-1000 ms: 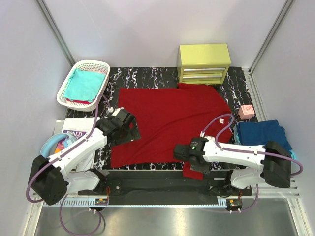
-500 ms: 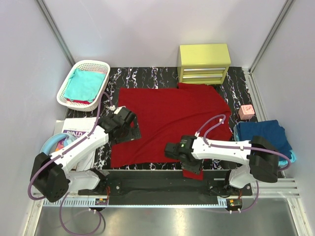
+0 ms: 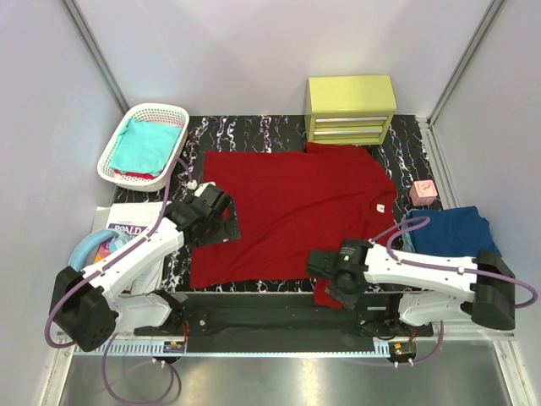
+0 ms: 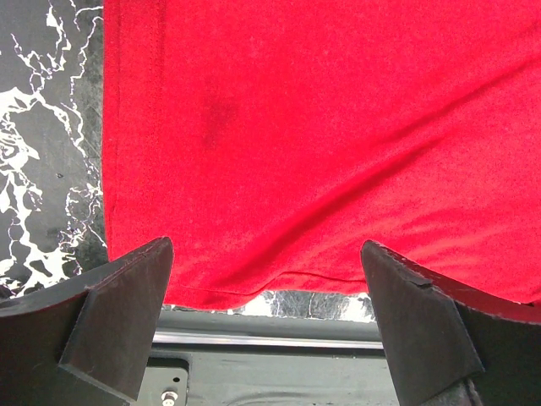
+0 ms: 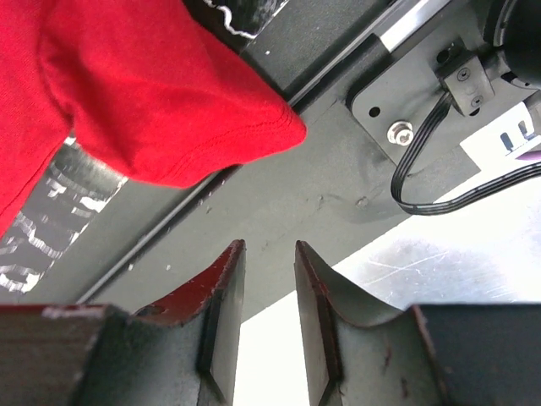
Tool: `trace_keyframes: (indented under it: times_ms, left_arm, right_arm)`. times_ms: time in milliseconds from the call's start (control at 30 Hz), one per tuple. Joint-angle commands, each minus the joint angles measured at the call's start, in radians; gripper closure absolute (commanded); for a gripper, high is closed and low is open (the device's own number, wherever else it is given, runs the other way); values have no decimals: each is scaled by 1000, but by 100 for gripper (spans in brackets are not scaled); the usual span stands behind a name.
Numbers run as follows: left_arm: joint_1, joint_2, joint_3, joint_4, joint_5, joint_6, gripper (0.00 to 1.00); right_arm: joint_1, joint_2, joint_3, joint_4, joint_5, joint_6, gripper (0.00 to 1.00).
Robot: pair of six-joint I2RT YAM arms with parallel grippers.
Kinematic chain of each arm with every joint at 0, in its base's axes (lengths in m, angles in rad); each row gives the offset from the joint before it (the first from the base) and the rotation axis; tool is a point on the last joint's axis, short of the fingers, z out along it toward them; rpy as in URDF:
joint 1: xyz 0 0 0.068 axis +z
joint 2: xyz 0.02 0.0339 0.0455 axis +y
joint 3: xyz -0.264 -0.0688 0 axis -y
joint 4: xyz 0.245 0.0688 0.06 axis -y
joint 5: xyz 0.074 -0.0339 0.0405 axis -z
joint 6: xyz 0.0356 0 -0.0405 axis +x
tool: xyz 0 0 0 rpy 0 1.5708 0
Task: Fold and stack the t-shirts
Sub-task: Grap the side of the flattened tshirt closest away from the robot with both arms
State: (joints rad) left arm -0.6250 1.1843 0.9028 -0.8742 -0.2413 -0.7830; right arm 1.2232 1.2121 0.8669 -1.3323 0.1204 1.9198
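Hovering wide-open over the dark red t-shirt (image 3: 292, 211): left claw (image 4: 266, 254); right claw (image 5: 268, 254) narrow (holding nothing).

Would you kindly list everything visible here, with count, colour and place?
Red shirt: 1, dark red, spread on mat, one sleeve past the near edge.
Teal shirt: 1, teal, in basket.
Navy shirt: 1, navy, folded, right.
Basket: 1, white, far left.
Drawers: 1, yellow, far side.
Block: 1, pink, right.
Mat: 1, black marbled, centre.
Book: 1, white, near left.
Left gripper: 1, black, open over red shirt's hem.
Right gripper: 1, black, slightly open, empty, by sleeve.
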Motion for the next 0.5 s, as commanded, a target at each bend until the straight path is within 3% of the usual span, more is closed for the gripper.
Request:
trace_keyframes:
  times_ms: [0, 233, 467]
  left_arm:
    - [-4, -15, 10, 15, 19, 27, 1]
    - [-5, -44, -2, 14, 36, 50, 1]
    - [-13, -51, -7, -9, 33, 56, 1]
  right_arm:
    - [6, 78, 14, -141, 54, 35, 61]
    - [48, 239, 101, -177, 327, 91, 56]
    - [64, 400, 66, -18, 461, 134, 53]
